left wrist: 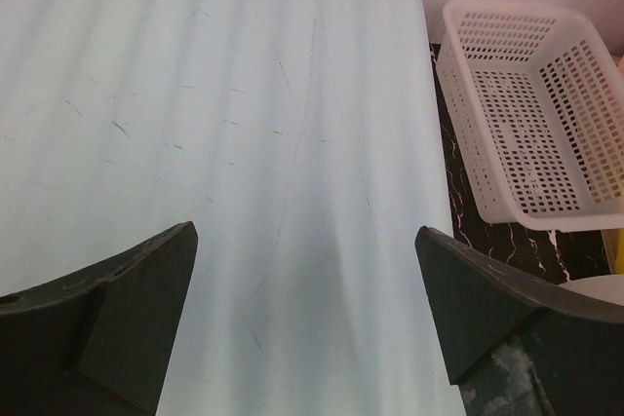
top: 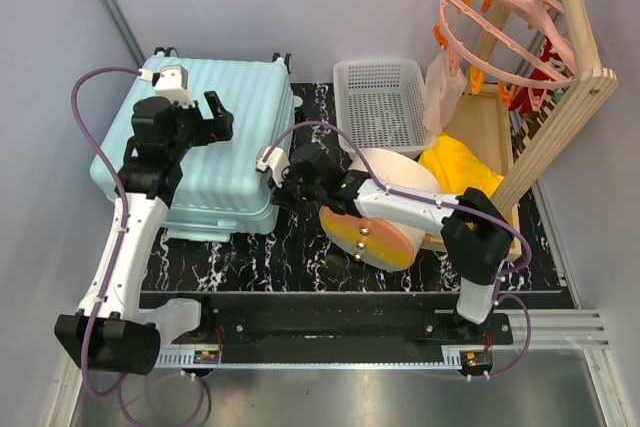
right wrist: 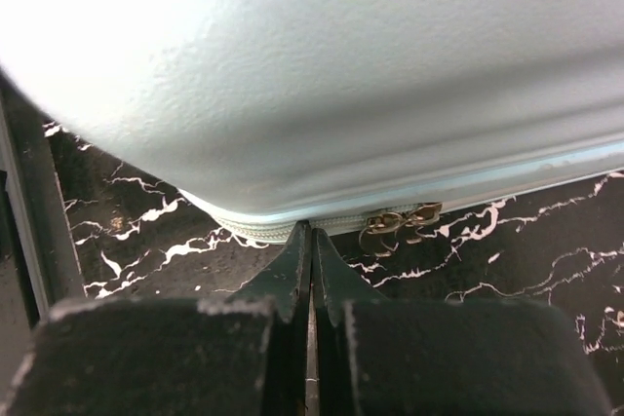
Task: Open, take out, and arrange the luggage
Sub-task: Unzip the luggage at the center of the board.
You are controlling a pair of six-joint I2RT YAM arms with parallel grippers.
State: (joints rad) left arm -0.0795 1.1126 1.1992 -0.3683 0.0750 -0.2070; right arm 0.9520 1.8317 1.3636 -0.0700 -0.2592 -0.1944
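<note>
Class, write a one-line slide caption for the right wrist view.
Right gripper shut at the zip seam of the suitcase, zipper pulls just beside it.

A black mat (top: 270,259) veined in white like marble covers the table (top: 350,392). The pale mint luggage (top: 225,137) lies flat on its left part; to the right rest a white mesh basket (top: 380,107), a cream cylinder (top: 385,232) with an orange end, and a wooden rack's base (top: 490,132)
</note>
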